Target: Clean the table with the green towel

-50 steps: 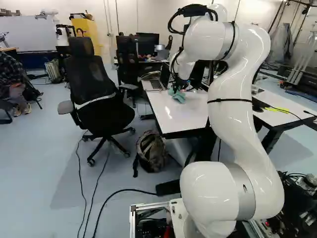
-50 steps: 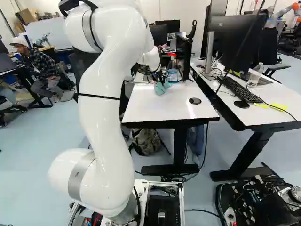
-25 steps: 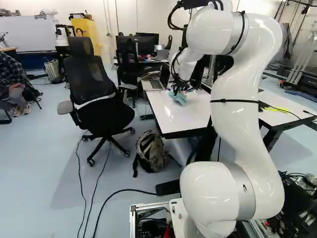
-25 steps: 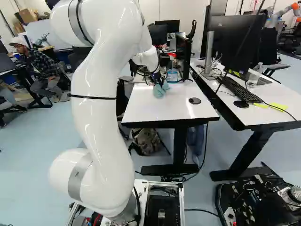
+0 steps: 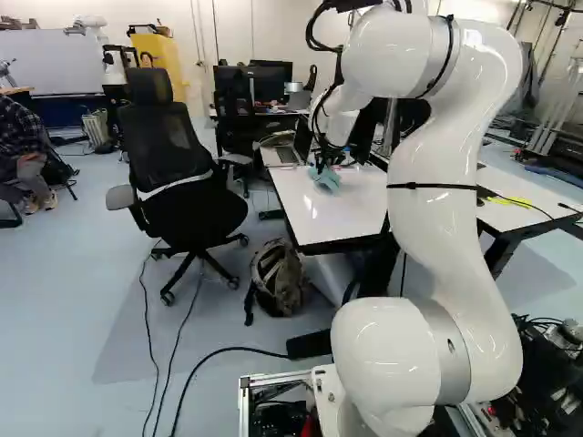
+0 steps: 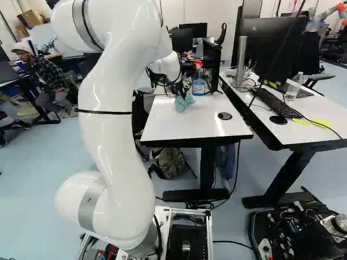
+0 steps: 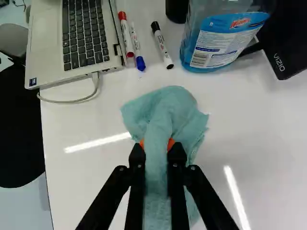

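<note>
Plainly, the green towel [image 7: 168,103] is the landmark, bunched on the far half of the white table [image 7: 76,172], with the tool [image 7: 157,146] clamped on a fold of it, orange pads pressing from both sides. In the left base view, the laptop [image 7: 76,36] sits left of and beyond the towel; a wide stroke that way could bump it, or drag its looped cable [image 7: 72,101], since loose cloth snags easily. Next come the red marker [image 7: 127,36], blue marker [image 7: 137,50] and black marker [image 7: 162,45], just beyond the towel; a forward push would likely set them rolling. At the towel itself, a thin pinch might let the cloth slip out, and pressing too low could scrape the tool on the tabletop. To the towel's right and beyond stands the bottle of blue liquid [image 7: 220,43], which a sideways sweep might topple. Nearer the base and right of the towel lies a dark disc [image 6: 224,116], whose rim might catch the cloth.
</note>
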Tool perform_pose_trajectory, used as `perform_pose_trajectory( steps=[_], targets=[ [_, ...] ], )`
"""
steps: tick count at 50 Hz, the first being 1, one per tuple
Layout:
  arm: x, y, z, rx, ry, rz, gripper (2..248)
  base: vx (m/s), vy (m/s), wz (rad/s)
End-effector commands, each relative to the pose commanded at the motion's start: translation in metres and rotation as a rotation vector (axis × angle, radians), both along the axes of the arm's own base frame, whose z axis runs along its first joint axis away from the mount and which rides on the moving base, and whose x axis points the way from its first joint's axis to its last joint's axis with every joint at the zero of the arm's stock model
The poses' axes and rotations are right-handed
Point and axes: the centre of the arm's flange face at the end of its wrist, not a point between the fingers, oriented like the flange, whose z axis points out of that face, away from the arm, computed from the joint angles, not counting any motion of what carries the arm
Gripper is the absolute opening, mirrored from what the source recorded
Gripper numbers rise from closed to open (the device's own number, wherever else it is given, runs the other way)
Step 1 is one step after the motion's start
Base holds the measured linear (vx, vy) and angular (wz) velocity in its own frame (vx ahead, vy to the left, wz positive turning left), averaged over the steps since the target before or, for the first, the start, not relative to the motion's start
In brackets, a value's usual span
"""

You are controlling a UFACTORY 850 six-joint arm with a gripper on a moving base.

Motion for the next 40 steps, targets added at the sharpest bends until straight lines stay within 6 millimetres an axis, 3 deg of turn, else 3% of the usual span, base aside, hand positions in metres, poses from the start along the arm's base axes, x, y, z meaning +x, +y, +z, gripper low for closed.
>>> perform_pose_trajectory(
  steps=[40],
  targets=[
    [-0.088, 0.026, 0.054, 0.003, 0.008, 0.027, 53, 0.0, 0.0, 0.0]
  ],
)
